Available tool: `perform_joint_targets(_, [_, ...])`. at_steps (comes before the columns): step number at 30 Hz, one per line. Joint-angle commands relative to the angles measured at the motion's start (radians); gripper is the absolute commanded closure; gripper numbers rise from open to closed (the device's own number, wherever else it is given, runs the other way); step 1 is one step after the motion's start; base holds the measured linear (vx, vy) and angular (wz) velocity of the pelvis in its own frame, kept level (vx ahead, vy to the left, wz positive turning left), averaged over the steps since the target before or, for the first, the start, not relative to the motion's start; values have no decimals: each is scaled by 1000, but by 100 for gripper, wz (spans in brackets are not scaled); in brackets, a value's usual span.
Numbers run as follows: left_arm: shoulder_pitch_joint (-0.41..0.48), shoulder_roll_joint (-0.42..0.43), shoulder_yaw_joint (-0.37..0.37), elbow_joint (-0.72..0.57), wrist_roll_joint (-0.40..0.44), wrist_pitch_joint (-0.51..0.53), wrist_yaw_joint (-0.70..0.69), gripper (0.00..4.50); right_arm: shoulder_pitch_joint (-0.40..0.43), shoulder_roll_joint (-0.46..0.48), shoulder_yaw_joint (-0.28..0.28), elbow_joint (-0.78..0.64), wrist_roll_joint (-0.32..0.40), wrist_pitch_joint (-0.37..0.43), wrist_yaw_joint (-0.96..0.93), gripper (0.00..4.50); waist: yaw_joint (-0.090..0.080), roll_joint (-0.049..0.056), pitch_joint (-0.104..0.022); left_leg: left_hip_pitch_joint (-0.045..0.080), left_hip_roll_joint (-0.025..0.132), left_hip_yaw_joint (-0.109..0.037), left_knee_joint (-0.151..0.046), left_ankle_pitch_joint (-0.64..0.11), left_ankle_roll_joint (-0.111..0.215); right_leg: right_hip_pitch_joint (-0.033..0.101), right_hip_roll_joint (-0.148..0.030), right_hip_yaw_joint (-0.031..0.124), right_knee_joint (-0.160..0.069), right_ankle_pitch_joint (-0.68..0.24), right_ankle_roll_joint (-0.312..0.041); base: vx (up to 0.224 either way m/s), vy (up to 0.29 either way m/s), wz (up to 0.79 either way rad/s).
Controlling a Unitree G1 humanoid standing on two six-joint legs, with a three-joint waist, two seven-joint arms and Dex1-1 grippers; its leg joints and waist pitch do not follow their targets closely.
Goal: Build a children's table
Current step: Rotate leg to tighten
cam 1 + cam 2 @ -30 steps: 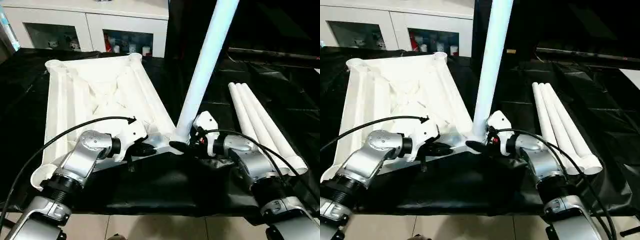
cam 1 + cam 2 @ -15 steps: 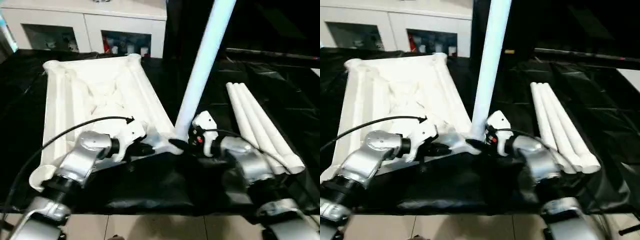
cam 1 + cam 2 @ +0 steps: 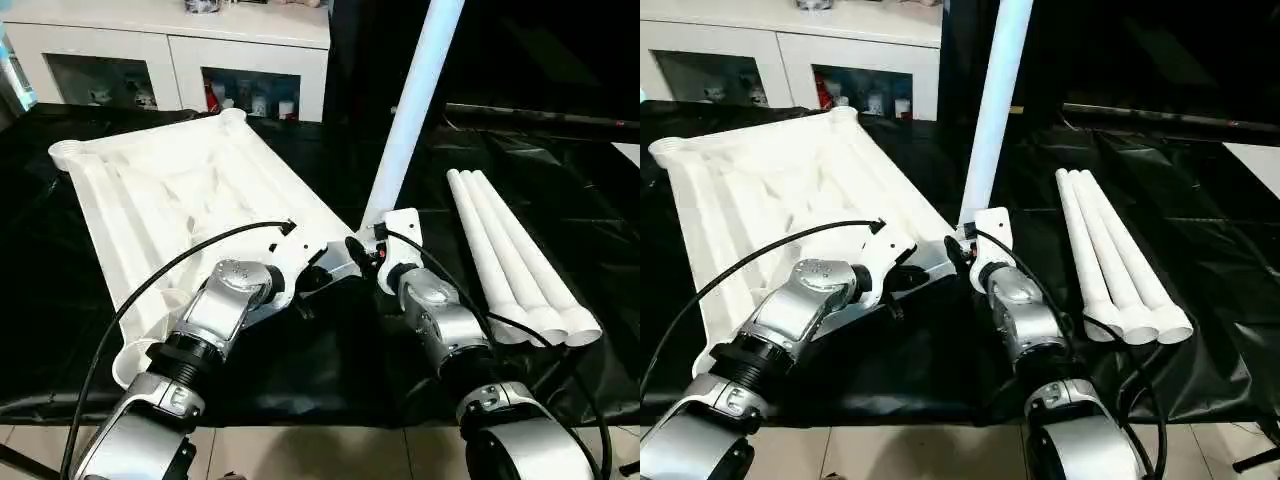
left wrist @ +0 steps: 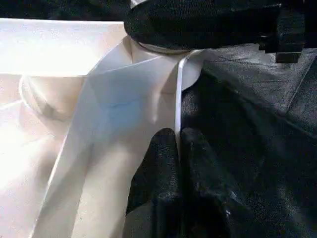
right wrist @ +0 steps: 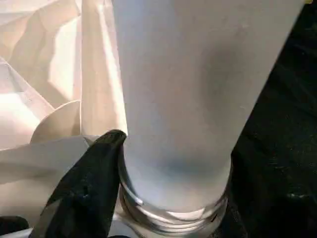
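Nearest you, at the bottom of the frame, your two silver forearms reach up and inward over the glossy, wrinkled black cloth of the work table [image 3: 330, 370]. Your left gripper [image 4: 177, 148] is clenched, its two black fingers pinching the thin edge wall of the large white plastic rectangular tabletop [image 3: 170, 200] near its closest corner socket. Your right gripper [image 3: 362, 252], just right of centre, has its jaws spread around the base of the long white tapered tube leg that stands upright [image 3: 415, 100]; one black finger [image 5: 91, 173] presses the tube just above its ridged threaded collar, so it appears to be grasping the leg. The tabletop lies upside down across the left half of the frame, ribbed underside up, smooth and matte with long raised channels and round sockets at the corners. The upright leg sits in the corner socket at centre and rises, slightly leaning, out of the top of the frame. I judge this to be the first of four legs, seated but possibly not yet fully screwed home. To the right, three matching smooth white tube legs [image 3: 520, 260] lie side by side, touching one another, untouched, so most of the assembly remains. Farthest away, in the upper left, stands a white cabinet with glass doors [image 3: 170, 60].
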Motion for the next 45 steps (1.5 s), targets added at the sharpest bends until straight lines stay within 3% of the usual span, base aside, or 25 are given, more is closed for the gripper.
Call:
perform_joint_targets(1, [5, -12, -23, 43, 14, 10, 22, 450, -2, 47, 18, 31, 17, 3, 64, 98, -6, 9, -45, 15, 64, -36, -81, -350, -34, 12, -95, 54, -94, -328, -148, 0, 0, 0])
perform_joint_targets(4, [16, 13, -20, 27, 12, 8, -7, 450, -16, 27, 15, 15, 32, -11, 114, 63, -5, 9, -45, 15, 65, -36, -81, -345, -28, 13, -96, 54, -95, -336, -149, 0, 0, 0])
perform_joint_targets(5, [21, 21, -20, 21, 7, -11, -26, 450, -16, 11, 25, 1, 29, 4, 139, 58, -7, 5, -44, 14, 65, -36, -81, -343, -26, 12, -95, 53, -95, -337, -150, 0, 0, 0])
perform_joint_targets(9, [35, 51, -15, -5, -6, -30, -68, 450, 7, -54, 58, -82, 29, 45, 251, 58, -7, 7, -46, 11, 66, -35, -81, -317, -16, 18, -93, 52, -91, -311, -157, 0, 0, 0])
perform_joint_targets(11, [47, 76, -18, -22, -20, -39, -116, 450, 37, -108, 84, -154, 34, 72, 352, 58, -3, 4, -48, 5, 65, -31, -76, -261, 5, 25, -93, 54, -84, -239, -166, 0, 0, 0])
perform_joint_targets(15, [62, 107, -23, -46, -38, -54, -180, 450, 86, -187, 130, -249, 34, 92, 499, 58, 4, -3, -52, 4, 63, -26, -68, -187, 38, 30, -92, 52, -78, -165, -183, 0, 0, 0])
perform_joint_targets(17, [94, 159, -44, -99, -72, -100, -314, 450, 132, -277, 173, -335, 40, 106, 652, 58, 12, -3, -52, 1, 64, -25, -65, -150, 58, 35, -92, 52, -72, -114, -192, 0, 0, 0])
perform_joint_targets(20, [122, 203, -57, -163, -110, -90, -421, 450, 154, -331, 193, -392, 54, 135, 732, 58, 6, 3, -52, 2, 64, -25, -66, -148, 67, 34, -89, 50, -69, -95, -211, 0, 0, 0])
perform_joint_targets(23, [135, 239, -72, -192, -116, -71, -470, 450, 162, -359, 198, -419, 50, 138, 761, 58, 7, 7, -51, 8, 67, -24, -67, -169, 54, 28, -88, 49, -70, -119, -228, 0, 0, 0])
perform_joint_targets(26, [138, 247, -67, -191, -112, -74, -468, 450, 164, -369, 201, -429, 49, 142, 772, 58, 10, 9, -49, 15, 70, -22, -68, -194, 37, 22, -87, 51, -72, -135, -232, 0, 0, 0])
perform_joint_targets(29, [140, 250, -65, -190, -112, -79, -469, 450, 165, -371, 201, -433, 52, 148, 783, 58, 10, 6, -50, 8, 68, -24, -69, -199, 24, 28, -89, 50, -71, -151, -224, 0, 0, 0])
perform_joint_targets(36, [145, 260, -65, -196, -114, -72, -475, 450, 169, -372, 214, -432, 49, 157, 796, 104, 9, 3, -53, 5, 65, -24, -63, -147, 41, 32, -89, 49, -64, -89, -228, 0, 0, 0])
perform_joint_targets(42, [148, 257, -65, -195, -113, -73, -467, 450, 173, -359, 205, -422, 53, 163, 784, 164, 9, 2, -53, 5, 65, -24, -62, -147, 42, 33, -89, 49, -64, -100, -227, 0, 0, 0])
perform_joint_targets(45, [146, 250, -64, -186, -107, -73, -448, 450, 177, -337, 198, -406, 53, 173, 749, 172, 9, 4, -54, 6, 65, -24, -62, -144, 41, 32, -89, 49, -64, -94, -228, 0, 0, 0])
